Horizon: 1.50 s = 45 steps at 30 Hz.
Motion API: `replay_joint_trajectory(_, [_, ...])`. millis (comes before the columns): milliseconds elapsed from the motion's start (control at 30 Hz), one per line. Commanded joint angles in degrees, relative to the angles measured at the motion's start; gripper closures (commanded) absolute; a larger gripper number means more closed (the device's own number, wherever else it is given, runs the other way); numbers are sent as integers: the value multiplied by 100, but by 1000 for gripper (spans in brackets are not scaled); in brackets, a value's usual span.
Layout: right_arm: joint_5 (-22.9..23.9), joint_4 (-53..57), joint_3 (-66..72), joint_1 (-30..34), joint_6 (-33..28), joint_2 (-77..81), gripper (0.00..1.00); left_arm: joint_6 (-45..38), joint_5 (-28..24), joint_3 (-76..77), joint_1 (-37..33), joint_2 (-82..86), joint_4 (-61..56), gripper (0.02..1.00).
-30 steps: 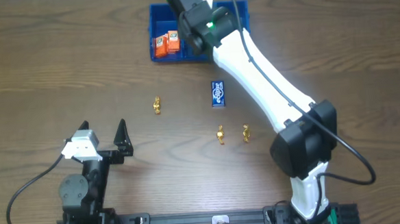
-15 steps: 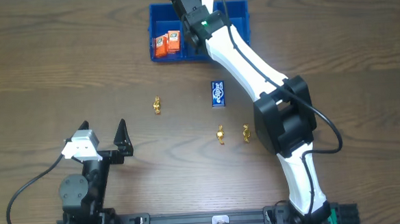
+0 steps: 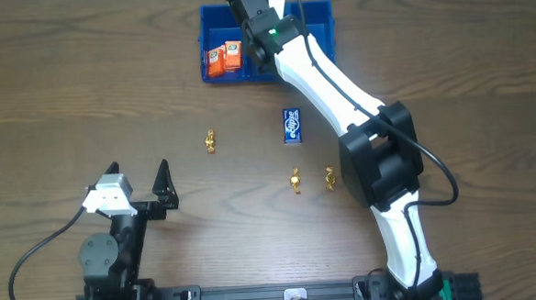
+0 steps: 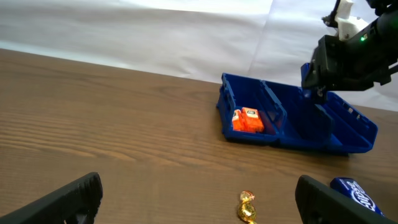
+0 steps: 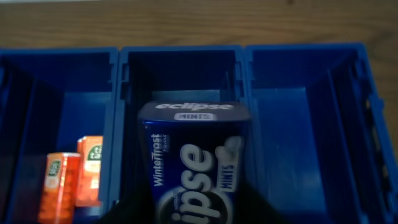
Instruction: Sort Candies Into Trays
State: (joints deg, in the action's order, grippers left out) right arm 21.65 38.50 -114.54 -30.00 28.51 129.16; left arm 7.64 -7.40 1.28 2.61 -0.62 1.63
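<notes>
While the right gripper (image 5: pixel 198 211) releases the blue mint tin (image 5: pixel 196 162), we find the tin above the middle compartment of the blue tray (image 5: pixel 292 137), orange candy boxes (image 3: pixel 224 59) at its 9 o'clock.

Inspect the blue tin (image 5: pixel 198 168) in your right wrist view: its face carries white lettering in several lines, large and clear. The two orange boxes (image 5: pixel 74 180) in the tray (image 5: pixel 242 53) bear small labels, too small to read. The second blue tin (image 3: pixel 292 126) on the table (image 3: pixel 109 103) shows white print, illegible.
</notes>
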Motion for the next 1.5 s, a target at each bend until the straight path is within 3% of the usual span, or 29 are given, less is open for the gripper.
replay_joint_trajectory(33, [-87,-4,-28,-52,-20,-24,338,-37,-103,-101,-35,35,210,20])
replay_joint_trajectory(233, [-118,37,120,-181,-74,-518,209,-37,-103,-101,-35,35,210,20])
replay_joint_trajectory(433, [-140,295,1126,-413,-37,-1322,180,-37,-103,-101,-35,35,210,20])
replay_joint_trajectory(600, [-852,544,2529,-483,367,-1735,165,-37,-103,-101,-35,35,208,20])
replay_joint_trajectory(767, [-1202,348,3541,-369,605,-1683,165,-37,-103,-101,-35,35,210,20])
replay_joint_trajectory(1033, [-1300,291,3729,-114,621,-1427,165,-37,-103,-101,-35,35,210,20])
replay_joint_trajectory(1100, [-1342,264,3729,-109,621,-1344,178,-37,-103,-101,-35,35,210,20])
replay_joint_trajectory(1300, [-1425,170,3729,-109,621,-1307,419,-37,-103,-101,-35,35,210,23])
replay_joint_trajectory(1500, [-1506,129,3729,-109,621,-1156,439,-37,-103,-101,-35,35,210,20])
